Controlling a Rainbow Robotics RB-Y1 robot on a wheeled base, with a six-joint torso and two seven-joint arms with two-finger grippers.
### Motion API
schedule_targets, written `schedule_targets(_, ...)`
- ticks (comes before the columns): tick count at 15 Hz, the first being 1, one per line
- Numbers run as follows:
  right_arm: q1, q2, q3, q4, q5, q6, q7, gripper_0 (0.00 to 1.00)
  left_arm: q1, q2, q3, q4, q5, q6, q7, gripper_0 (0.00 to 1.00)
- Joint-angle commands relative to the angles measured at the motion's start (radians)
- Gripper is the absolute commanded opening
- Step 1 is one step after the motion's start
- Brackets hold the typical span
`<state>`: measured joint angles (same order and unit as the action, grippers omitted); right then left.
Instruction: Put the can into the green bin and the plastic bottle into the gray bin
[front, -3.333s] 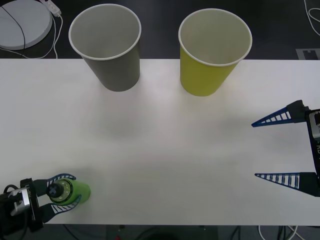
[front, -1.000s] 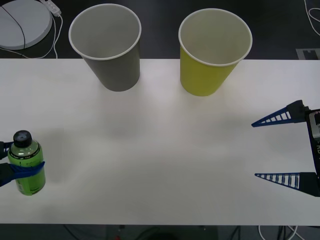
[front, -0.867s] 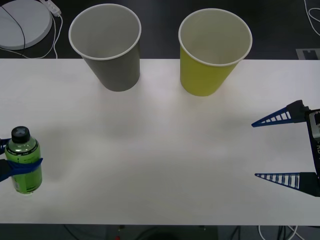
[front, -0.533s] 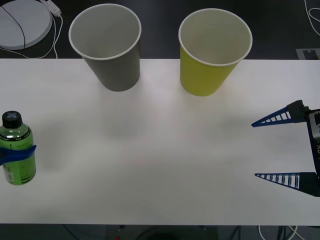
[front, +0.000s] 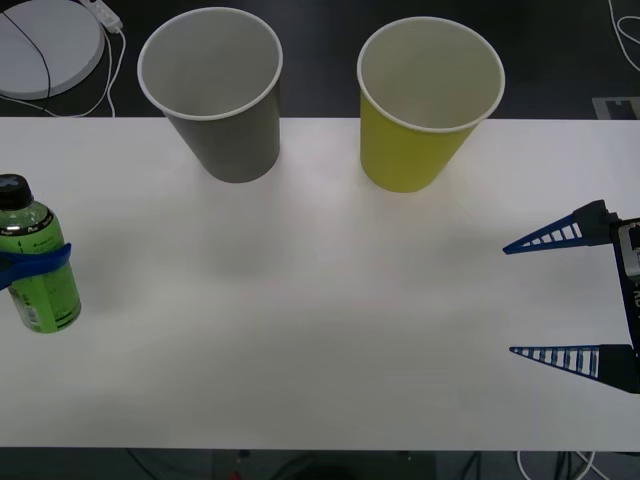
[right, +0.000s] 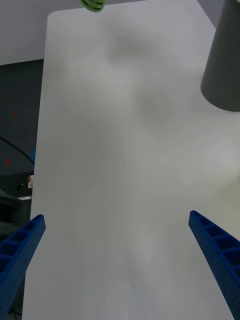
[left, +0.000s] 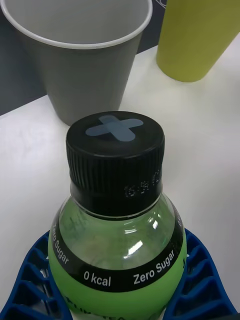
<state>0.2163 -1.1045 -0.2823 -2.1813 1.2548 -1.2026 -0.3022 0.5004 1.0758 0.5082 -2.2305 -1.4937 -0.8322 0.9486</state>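
Lifted since a few seconds ago, the plastic bottle (front: 37, 265) now hangs upright at the worktop's (front: 320, 300) left edge | my left hand (left: 117, 295) is clamped round its body | my right hand (front: 555, 295) waits spread wide at right | gray bin (front: 212, 90) and green bin (front: 428, 100) both empty; no can visible | bottle drop pending.

A white table (front: 320, 330) stands on dark floor (front: 560, 60), a round white disc (front: 45, 45) behind.
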Motion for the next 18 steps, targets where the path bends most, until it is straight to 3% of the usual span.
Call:
schedule_targets(1, 0.0, 0.0, 0.0, 0.0, 0.0, 0.0, 0.0, 1.0, 0.0, 0.021, 0.013, -0.035, -0.083, 0.018, 0.096, 0.0)
schedule_targets(3, 0.0, 0.0, 0.0, 0.0, 0.0, 0.0, 0.0, 1.0, -0.003, 0.047, 0.016, -0.054, -0.128, 0.016, 0.16, 0.0)
schedule_targets(10, 0.0, 0.0, 0.0, 0.0, 0.0, 0.0, 0.0, 1.0, -0.046, 0.142, 0.061, -0.043, -0.145, -0.027, 0.274, 0.0)
schedule_targets(13, 0.0, 0.0, 0.0, 0.0, 0.0, 0.0, 0.0, 1.0, -0.114, 0.174, 0.09, -0.02, -0.131, -0.134, 0.299, 0.0)
schedule_targets(18, 0.0, 0.0, 0.0, 0.0, 0.0, 0.0, 0.0, 1.0, -0.206, 0.3, 0.047, 0.084, -0.054, -0.151, 0.306, 0.0)
